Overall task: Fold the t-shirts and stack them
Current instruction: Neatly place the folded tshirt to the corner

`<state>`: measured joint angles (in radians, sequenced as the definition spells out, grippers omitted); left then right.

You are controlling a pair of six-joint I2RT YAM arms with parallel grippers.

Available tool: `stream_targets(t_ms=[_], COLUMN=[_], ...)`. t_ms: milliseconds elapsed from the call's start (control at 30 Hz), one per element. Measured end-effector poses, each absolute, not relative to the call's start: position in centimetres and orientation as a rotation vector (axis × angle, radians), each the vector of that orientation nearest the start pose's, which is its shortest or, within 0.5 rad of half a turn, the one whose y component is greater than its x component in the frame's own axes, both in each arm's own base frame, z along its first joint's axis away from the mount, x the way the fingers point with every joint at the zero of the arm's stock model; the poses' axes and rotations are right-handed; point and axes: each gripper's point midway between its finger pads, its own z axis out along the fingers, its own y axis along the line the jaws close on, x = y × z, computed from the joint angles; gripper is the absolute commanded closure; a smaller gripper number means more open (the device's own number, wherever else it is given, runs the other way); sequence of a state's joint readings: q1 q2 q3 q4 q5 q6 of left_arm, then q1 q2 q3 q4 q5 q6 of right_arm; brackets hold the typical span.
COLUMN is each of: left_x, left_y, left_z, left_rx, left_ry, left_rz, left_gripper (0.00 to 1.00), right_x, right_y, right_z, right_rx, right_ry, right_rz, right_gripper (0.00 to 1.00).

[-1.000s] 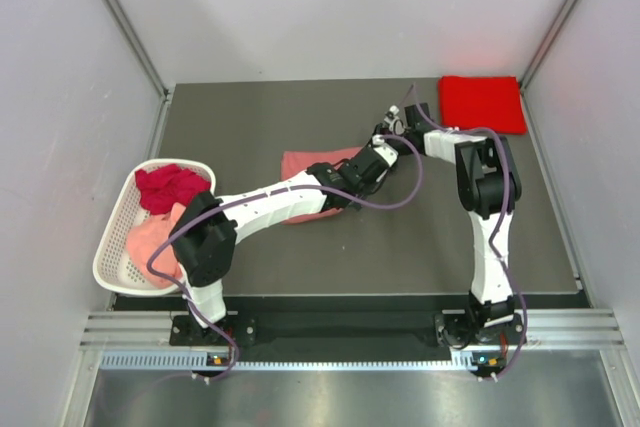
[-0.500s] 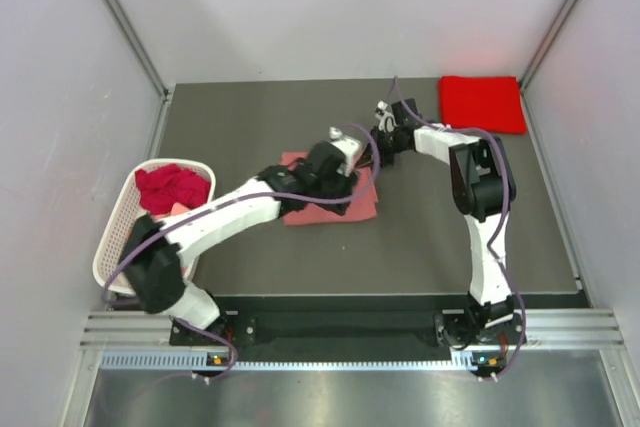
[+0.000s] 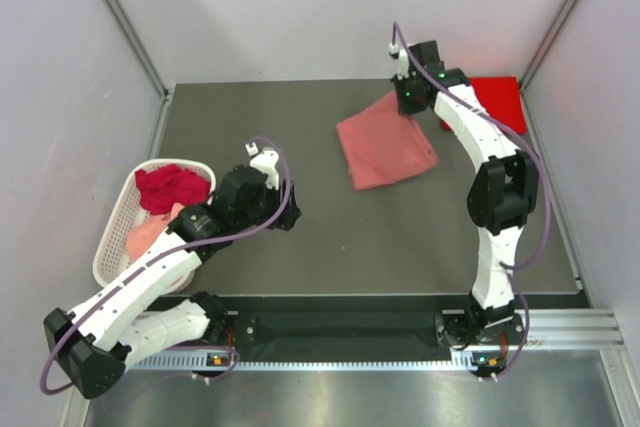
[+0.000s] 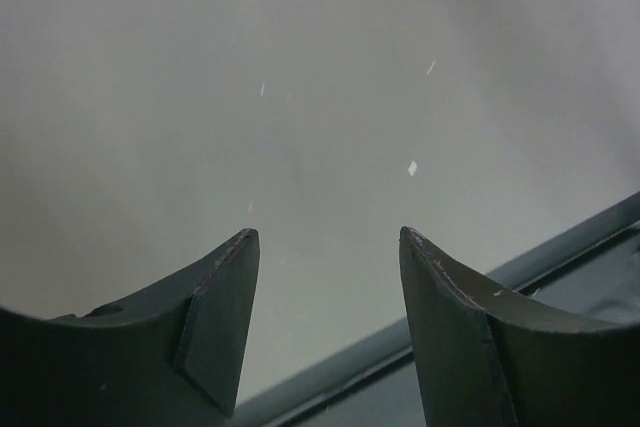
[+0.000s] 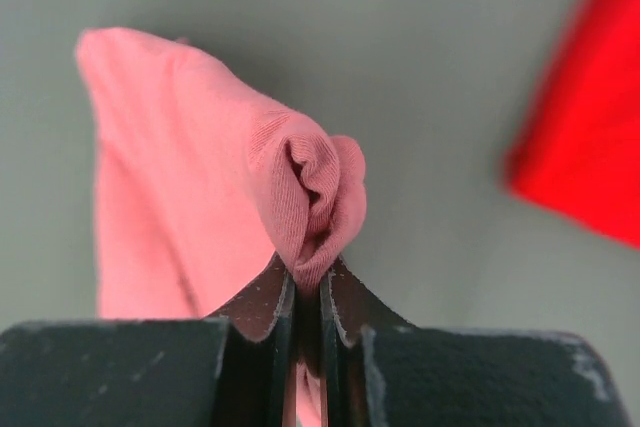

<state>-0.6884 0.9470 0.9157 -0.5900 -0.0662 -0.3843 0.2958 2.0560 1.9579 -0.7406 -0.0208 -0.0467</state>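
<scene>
Pinching a bunched corner of the salmon pink shirt (image 3: 385,147), the right gripper (image 3: 406,99) is clamped tight. In the wrist view its fingers (image 5: 262,305) meet on a thick fold of ribbed cloth that bulges just past the tips. The rest of the shirt (image 5: 170,167) hangs down and away to the left of the fingers. Seen from the top cam it spreads as a rough diamond below the grip, with the lower part lying on the table (image 3: 250,117), though how much is lifted I can't tell.

Off to the right of the right fingers, apart from the held cloth, lies the bright red shirt (image 5: 590,137) – folded flat at the far right corner (image 3: 503,102), partly behind the arm.

The left gripper (image 3: 283,213) is released, fingers wide apart w/ nothing btwn them (image 4: 328,237) – only blurred grey surface ahead of the tips, plus a dark edge strip under the right-hand finger.

Behind the left gripper, near its arm, the white basket (image 3: 112,242) holds the dark crimson shirt (image 3: 170,187) crumpled at the far end. The pale pink shirt (image 3: 148,239) sits just beside it at the near end, partly under the arm.
</scene>
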Motion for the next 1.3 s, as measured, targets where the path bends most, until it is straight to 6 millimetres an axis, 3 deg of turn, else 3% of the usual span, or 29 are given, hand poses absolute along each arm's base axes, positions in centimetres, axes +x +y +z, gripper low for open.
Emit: stream_targets(t_ms=[100,200,267,467,800,1067,1300], left_x=[21.3,20.6,20.6,21.7,22.0,22.3,22.3], left_y=[-18.3,-17.8,-17.8,-17.1,-16.9,-16.6,-16.9], left_z=[17.5,16.3,16.0,15.1,13.4,13.3,13.3], left_rx=[0.303,0.313,0.319,0.334,0.348,0.313,0.296], left_ry=[2.306,2.356,2.369,2.416,2.480,2.488,2.492], left_rz=[-0.500,-0.482,-0.471,-0.359,-0.303,-0.302,-0.323], left_gripper=[0.37,0.37,0.38,0.38,0.38,0.38,0.38], right_x=[52.2,53.9,55.0,56.2,57.1,57.0,56.7], right_y=[12.9,9.9,8.0,4.4,4.1,3.5,2.4], right_z=[21.0,24.2,25.4,25.7,27.6,28.1,29.7], right_rx=[-0.410,-0.372,-0.350,-0.378,-0.454,-0.463,-0.451], right_ry=[2.300,2.237,2.205,2.190,2.124,2.118,2.092], right_rz=[-0.009,-0.147,-0.204,-0.301,-0.325,-0.324,-0.334], right_gripper=[1.00,1.00,1.00,1.00,1.00,1.00,1.00])
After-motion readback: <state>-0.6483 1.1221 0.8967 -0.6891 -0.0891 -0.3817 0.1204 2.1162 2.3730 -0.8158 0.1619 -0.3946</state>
